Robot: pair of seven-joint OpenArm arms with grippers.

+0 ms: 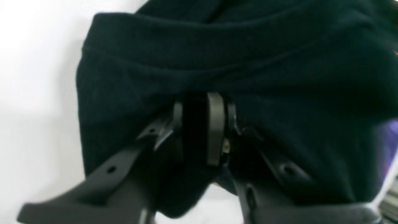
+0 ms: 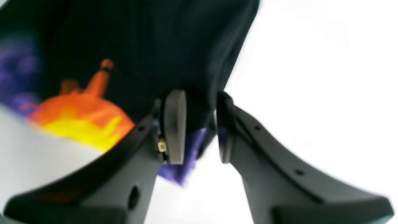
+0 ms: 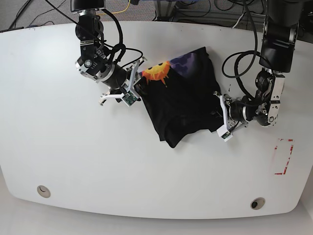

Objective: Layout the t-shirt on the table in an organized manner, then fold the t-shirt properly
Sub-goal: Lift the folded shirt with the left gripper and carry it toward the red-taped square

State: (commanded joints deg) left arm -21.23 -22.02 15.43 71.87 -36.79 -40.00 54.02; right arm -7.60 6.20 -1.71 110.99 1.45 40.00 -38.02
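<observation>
Clenching opposite edges of the t-shirt (image 3: 183,105), left tool (image 3: 218,116) and right tool (image 3: 138,84) hover above the white table (image 3: 98,166).

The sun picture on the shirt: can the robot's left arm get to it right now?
Probably not right away. The left gripper is shut on the t-shirt at its far edge, with the bunched cloth between it and the sun print. The right gripper sits right beside the print.
</observation>
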